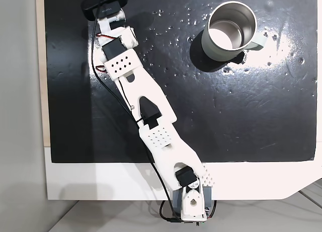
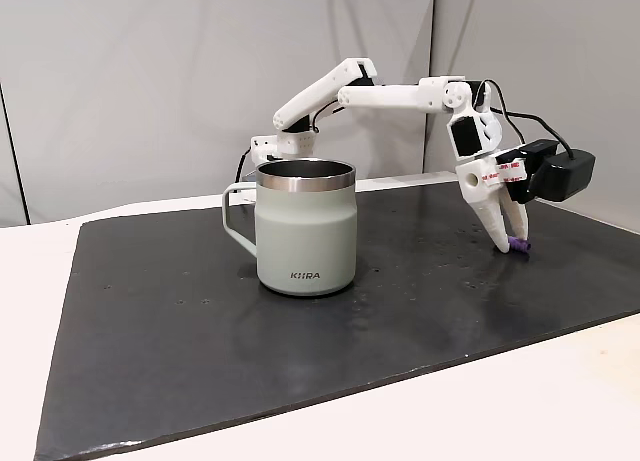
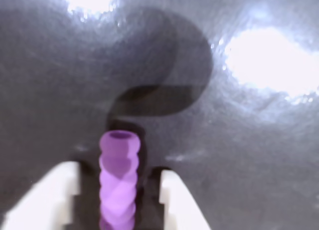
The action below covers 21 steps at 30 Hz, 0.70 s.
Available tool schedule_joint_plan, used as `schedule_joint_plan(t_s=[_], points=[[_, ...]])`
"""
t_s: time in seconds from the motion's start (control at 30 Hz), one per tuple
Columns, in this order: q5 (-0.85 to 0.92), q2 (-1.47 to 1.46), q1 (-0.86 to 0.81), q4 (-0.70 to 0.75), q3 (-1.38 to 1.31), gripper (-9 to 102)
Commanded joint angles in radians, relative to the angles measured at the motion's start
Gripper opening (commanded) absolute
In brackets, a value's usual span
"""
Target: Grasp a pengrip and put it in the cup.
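Down at the right of the dark mat (image 2: 180, 311), in a fixed view taken from the side, the white arm (image 2: 400, 96) bends over and points its jaws (image 2: 515, 243) at the surface, with the pengrip (image 2: 520, 245) showing as a small purple spot right at the tips, on or just above the mat; which of the two cannot be told. The wrist view gives the closer look: the pengrip (image 3: 119, 182) is a ribbed purple tube lying lengthwise between the two white fingers (image 3: 172, 200), its open end pointing away from the camera. The jaws are partly open around it. A thin dark gap shows on each side, so whether the fingers actually press on it cannot be told.

The cup (image 2: 303, 226) stands upright near the middle of the mat in that side view, well to the left of the jaws, its handle turned left and its steel rim bright. In a fixed view from above, the cup (image 1: 231, 33) sits at the far right of the mat with its handle to the right, and the arm (image 1: 151, 121) stretches from its base at the near edge of the white tabletop (image 1: 100, 181) up toward the far left corner. The gripper's own white body covers the jaws there.
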State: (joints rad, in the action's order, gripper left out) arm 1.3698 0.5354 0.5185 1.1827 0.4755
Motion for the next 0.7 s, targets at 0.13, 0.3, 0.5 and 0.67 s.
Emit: schedule_joint_plan(t_s=[0.13, 0.3, 0.5, 0.67], points=[[0.003, 0.003, -0.009, -0.044, -0.052, 3], [-0.005, 0.002, -0.014, -0.058, -0.04, 2], [-0.061, 0.023, -0.012, -0.052, -0.035, 1], [-0.135, 0.172, -0.012, 0.031, 0.028, 1]])
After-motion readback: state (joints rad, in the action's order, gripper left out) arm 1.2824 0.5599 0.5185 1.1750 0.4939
